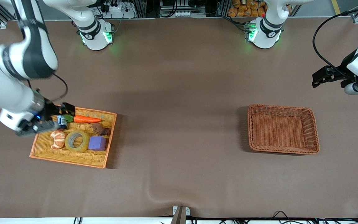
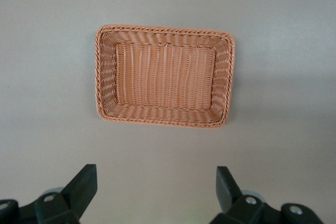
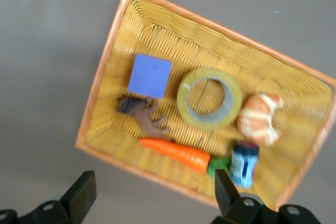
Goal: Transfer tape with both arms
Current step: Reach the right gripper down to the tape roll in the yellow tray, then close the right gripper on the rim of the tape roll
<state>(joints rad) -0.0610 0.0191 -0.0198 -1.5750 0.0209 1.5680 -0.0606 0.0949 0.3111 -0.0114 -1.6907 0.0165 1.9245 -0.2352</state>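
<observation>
Tape (image 1: 77,141) lies flat in the yellow basket (image 1: 73,160) at the right arm's end, croissant (image 1: 57,139) and purple cube (image 1: 97,143) touching either side, hole up for a rim pinch, right gripper (image 1: 47,119) spread above the basket's farther edge, left gripper (image 2: 156,192) spread, waiting over bare table past the empty brown basket (image 1: 283,129).

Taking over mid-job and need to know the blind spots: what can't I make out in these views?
- Right tool, front view: its own wrist covers most of it, over the yellow basket.
- Small can, right wrist view: label blurred; front view: too small, partly under the tool.
- Dark brown item beside the tape: too small to identify.
- Left tool, front view: arm cut by the edge.
</observation>
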